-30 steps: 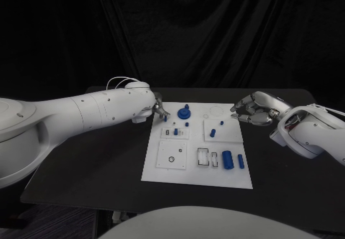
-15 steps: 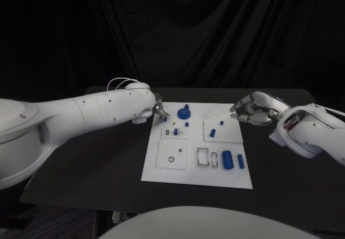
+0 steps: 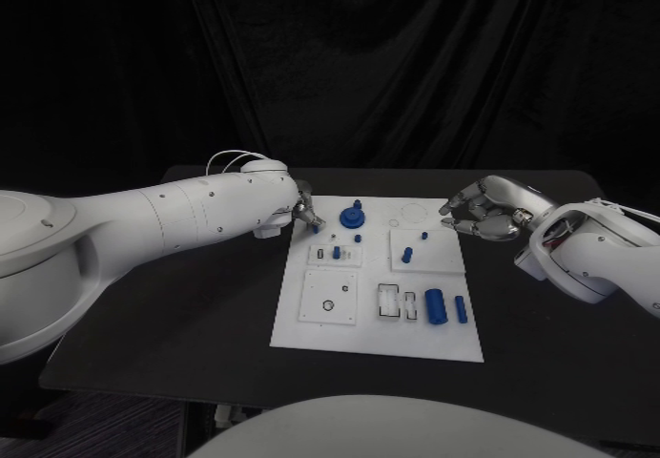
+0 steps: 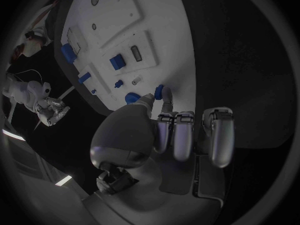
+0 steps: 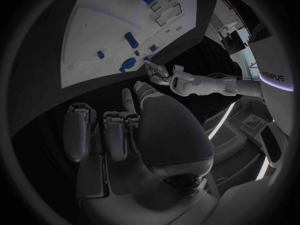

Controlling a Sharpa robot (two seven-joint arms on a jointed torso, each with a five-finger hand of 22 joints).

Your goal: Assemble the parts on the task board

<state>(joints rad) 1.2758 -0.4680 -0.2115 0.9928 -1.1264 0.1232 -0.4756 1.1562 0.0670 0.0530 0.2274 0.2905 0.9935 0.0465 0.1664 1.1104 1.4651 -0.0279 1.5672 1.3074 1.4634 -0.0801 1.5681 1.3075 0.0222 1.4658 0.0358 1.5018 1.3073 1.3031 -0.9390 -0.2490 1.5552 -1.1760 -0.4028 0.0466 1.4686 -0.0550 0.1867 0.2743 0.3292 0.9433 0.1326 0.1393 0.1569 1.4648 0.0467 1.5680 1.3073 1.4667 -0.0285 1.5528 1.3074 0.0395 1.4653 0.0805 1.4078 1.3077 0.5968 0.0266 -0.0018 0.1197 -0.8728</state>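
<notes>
White task board (image 3: 312, 324) — blue parts (image 3: 436, 306).

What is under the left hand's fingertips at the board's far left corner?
The left hand pinches a small blue part at the edge of the task board. The fingers cover the part's seat, so seating cannot be judged.

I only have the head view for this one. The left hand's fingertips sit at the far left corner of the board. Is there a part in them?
Observer: Yes. In the left wrist view the left hand pinches a small blue part between thumb and a finger, at the edge of the task board.
Operator: And its other fingers?
Observer: They lie side by side, off the board, over the black table.
Operator: Anything in the right hand?
Observer: No. The right wrist view shows the right hand with fingers curled in on nothing.
</notes>
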